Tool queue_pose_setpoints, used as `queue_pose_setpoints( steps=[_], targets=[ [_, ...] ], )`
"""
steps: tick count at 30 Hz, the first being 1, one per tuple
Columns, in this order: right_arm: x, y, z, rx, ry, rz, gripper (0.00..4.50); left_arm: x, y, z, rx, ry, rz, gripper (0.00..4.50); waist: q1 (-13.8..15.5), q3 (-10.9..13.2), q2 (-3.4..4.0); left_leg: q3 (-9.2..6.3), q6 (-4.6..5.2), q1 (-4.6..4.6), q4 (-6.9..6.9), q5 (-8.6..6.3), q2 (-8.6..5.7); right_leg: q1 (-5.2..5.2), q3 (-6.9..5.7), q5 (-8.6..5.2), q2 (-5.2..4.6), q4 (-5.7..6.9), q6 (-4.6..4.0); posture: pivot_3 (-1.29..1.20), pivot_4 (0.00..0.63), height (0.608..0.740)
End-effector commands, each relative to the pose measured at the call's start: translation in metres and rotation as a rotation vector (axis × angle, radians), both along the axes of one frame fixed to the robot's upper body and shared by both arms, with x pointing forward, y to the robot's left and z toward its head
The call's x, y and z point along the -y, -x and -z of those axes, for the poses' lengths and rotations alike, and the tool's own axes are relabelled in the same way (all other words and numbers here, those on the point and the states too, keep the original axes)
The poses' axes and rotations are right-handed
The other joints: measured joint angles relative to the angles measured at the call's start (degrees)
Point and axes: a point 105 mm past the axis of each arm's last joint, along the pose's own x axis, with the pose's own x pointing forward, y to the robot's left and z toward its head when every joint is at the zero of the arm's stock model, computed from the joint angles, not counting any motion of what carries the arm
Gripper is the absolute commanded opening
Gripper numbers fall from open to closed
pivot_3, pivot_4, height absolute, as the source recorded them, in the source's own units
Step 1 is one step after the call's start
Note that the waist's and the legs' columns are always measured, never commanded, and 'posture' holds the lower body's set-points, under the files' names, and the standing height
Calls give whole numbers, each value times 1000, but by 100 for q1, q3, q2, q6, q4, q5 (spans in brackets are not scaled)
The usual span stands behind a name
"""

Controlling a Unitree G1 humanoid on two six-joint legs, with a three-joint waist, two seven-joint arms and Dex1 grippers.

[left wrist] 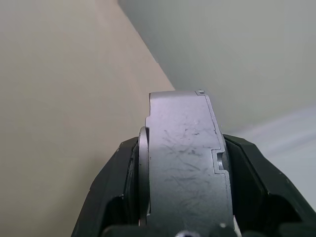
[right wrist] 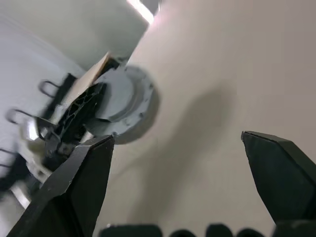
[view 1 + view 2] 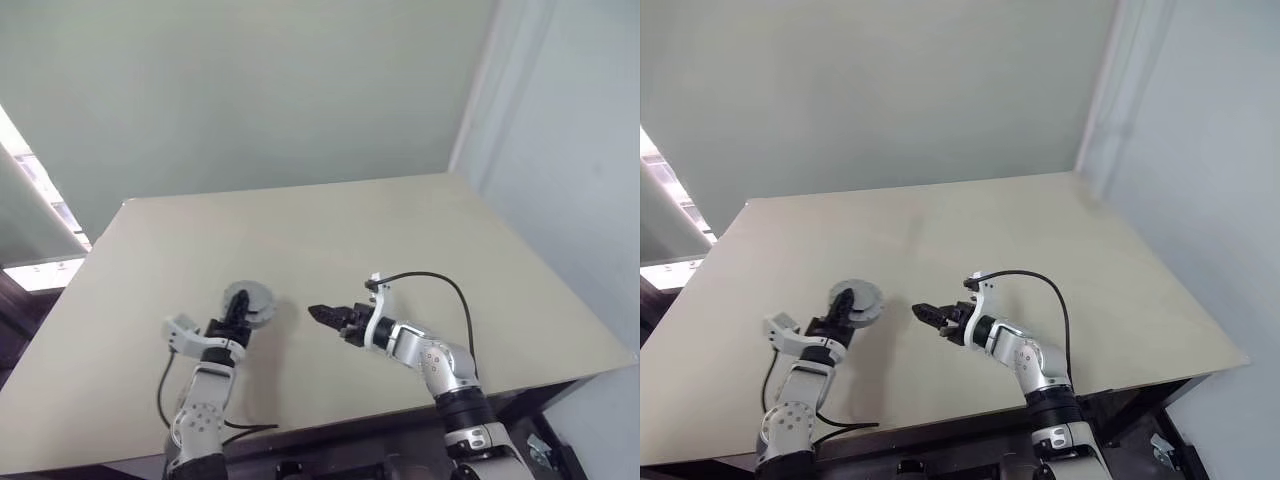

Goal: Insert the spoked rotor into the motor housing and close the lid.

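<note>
Now left pincer (image 3: 236, 306) clamped on the grey lid (image 3: 250, 300), right pincer (image 3: 322, 315) wide apart, empty.

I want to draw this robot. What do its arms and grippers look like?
Both arms are shiny silver-grey metal with rounded joints. The left gripper and the right gripper each have two black pointed fingers. White brackets sit at the wrists, and thin black cables loop from them.
</note>
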Motion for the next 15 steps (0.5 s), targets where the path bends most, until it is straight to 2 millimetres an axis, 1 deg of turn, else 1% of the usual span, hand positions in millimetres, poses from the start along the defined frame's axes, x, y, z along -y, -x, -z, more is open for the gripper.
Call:
queue_pose_setpoints(
  steps=[1,2,6,9,11,15],
  targets=[
    [-8,9,-22,206,57,-85,4500,-21,-9,-28,91,-99,-96,2029,9,-1,-5,0,0,0,1,0,-1,0,0,0,-1,0,0,0,0,740],
    [-8,11,-22,223,70,-95,4500,-23,-10,-29,94,-108,-106,2029,22,-1,-8,0,0,0,2,0,-1,0,0,0,-2,0,0,0,0,740],
    [-8,19,-19,406,224,-163,4500,-34,-12,-31,92,-164,-142,2028,113,-1,-15,-1,0,0,10,0,-3,2,0,1,-2,3,0,0,0,740],
    [-9,22,-17,458,268,-182,4500,-38,-14,-28,76,-181,-163,2028,136,1,-25,-2,0,0,13,1,-3,3,-1,2,-2,5,-1,0,0,740],
    [-10,25,-14,500,314,-204,4500,-44,-16,-22,45,-195,-192,2028,147,0,-29,-4,0,0,16,1,-3,4,-2,4,-2,7,-4,0,0,740],
    [-11,25,-12,514,332,-208,4500,-50,-18,-13,-6,-212,-235,2028,150,0,-40,-5,0,1,25,1,-4,8,-2,5,-2,8,-6,0,0,740]
  ],
)
